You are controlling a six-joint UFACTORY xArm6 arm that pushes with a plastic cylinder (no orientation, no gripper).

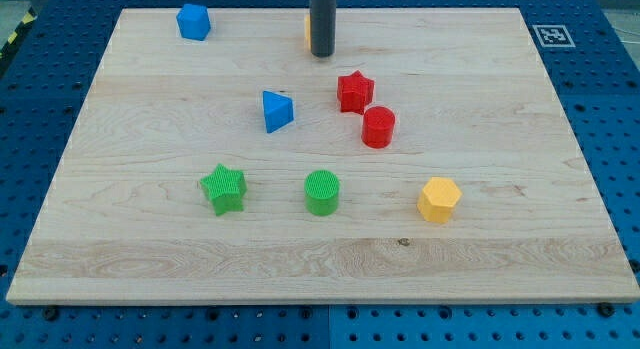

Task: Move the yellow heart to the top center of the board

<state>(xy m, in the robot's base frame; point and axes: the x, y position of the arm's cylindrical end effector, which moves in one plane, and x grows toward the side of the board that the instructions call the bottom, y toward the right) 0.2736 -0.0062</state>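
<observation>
Fingers absent; my tip (321, 55) is bare rod, gripping nothing; yellow heart (307, 29) touching tip's left side, mostly hidden, already near bench (560, 239) top centre.

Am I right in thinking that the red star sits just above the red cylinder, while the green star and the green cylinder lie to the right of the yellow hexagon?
Not quite: the camera view shows the green star and green cylinder to the left of the yellow hexagon, not the right. The red star does sit just above the red cylinder.
</observation>
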